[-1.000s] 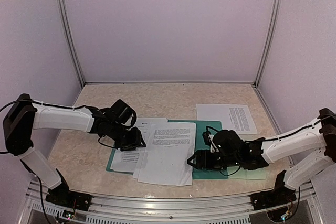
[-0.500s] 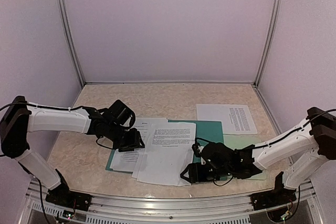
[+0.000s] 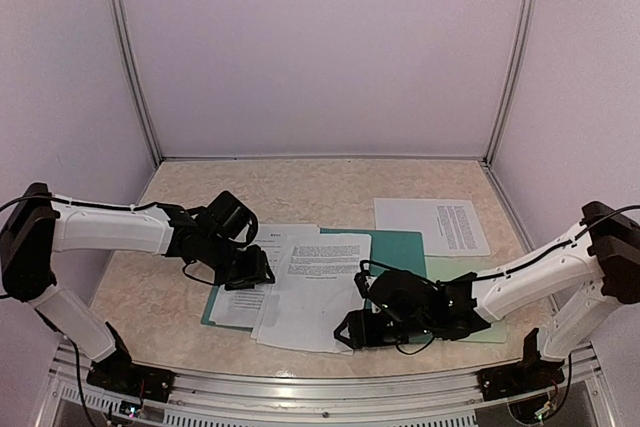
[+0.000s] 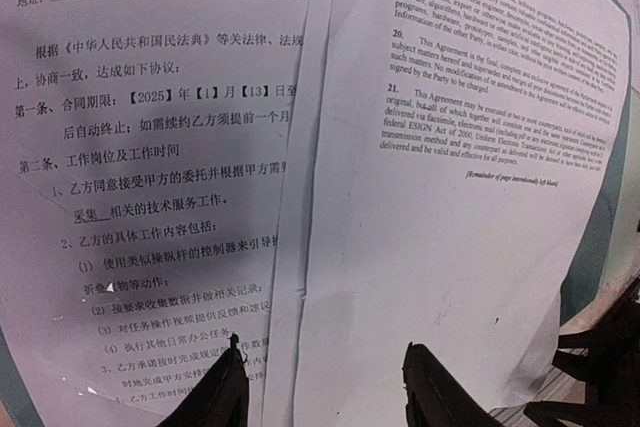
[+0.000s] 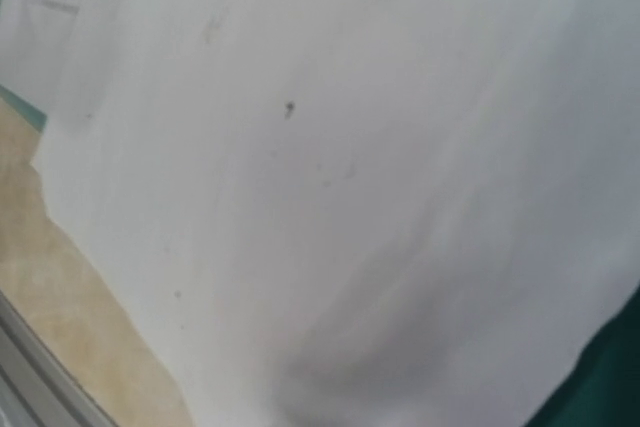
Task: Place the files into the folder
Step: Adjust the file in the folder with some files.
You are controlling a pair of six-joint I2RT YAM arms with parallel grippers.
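The files [image 3: 315, 292] are white printed sheets overlapping on the dark teal folder [image 3: 400, 247], which lies flat at mid-table. My left gripper [image 3: 255, 272] rests over their left side. In the left wrist view it [image 4: 325, 372] is open, a black fingertip [image 4: 225, 392] on the Chinese-text sheet [image 4: 150, 197] and the other on the English-text sheet [image 4: 450, 247]. My right gripper [image 3: 345, 330] sits low at the near right corner of the top sheet. The right wrist view shows mostly blurred white paper [image 5: 350, 147] close up, with bits of folder [image 5: 600, 377], table and front rail; its fingers are hidden.
One more printed sheet [image 3: 432, 225] lies on the table at the back right. A pale green board [image 3: 470, 272] pokes out from under the folder's right side. The table's front rail [image 3: 300, 387] runs just below the right gripper.
My right gripper has slid left and nearer along the folder, down to the top sheet's near right corner. The left arm has hardly moved.
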